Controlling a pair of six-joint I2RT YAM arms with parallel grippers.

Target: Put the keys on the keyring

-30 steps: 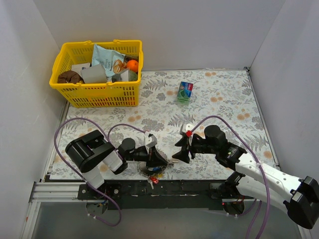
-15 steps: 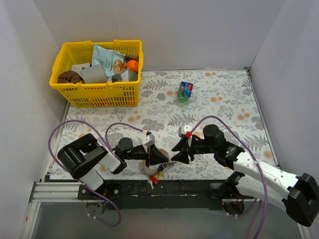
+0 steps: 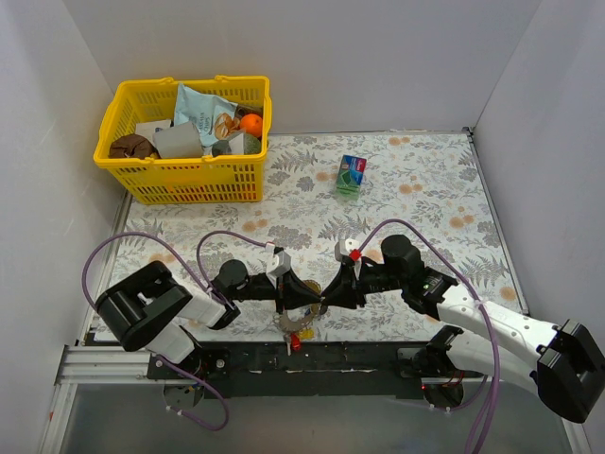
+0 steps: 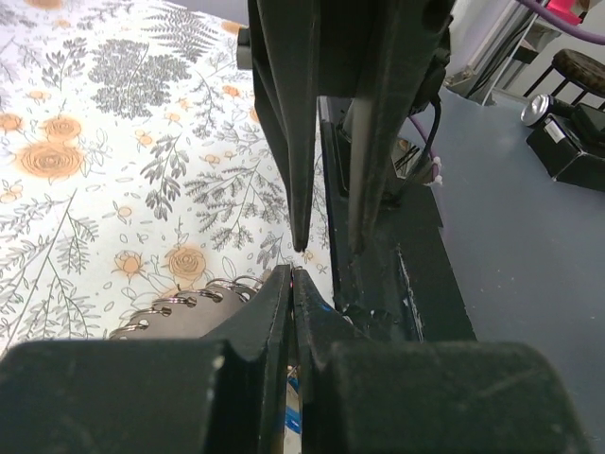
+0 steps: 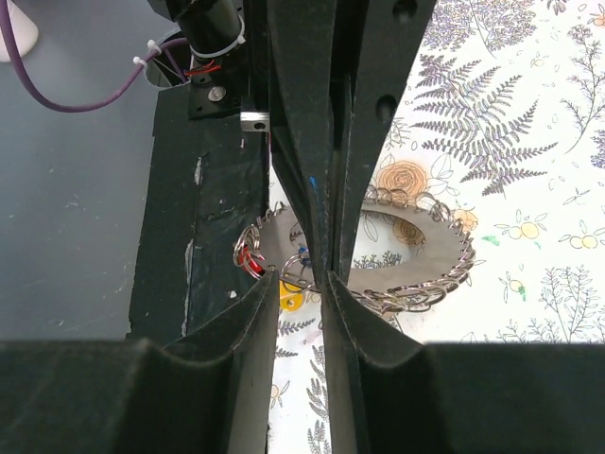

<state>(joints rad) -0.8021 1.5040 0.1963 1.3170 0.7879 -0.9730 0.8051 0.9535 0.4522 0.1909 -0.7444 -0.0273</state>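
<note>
Keyring (image 5: 430, 251) looks silvery, flat, round, with looped rim.

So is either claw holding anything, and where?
Yes. Left claw is shut; the keyring is pinched at its tips. Right claw is closing, nothing visibly gripped. Keyring hangs below them.

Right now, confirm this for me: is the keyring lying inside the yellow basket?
No, the keyring is at the table's near edge, far from the yellow basket at the back left.

Laboratory robot cell: white panels (image 3: 378, 66) enclosed a cloth-covered table (image 3: 425, 189), with aluminium rail (image 3: 104, 364) and purple cables (image 3: 402, 221).
</note>
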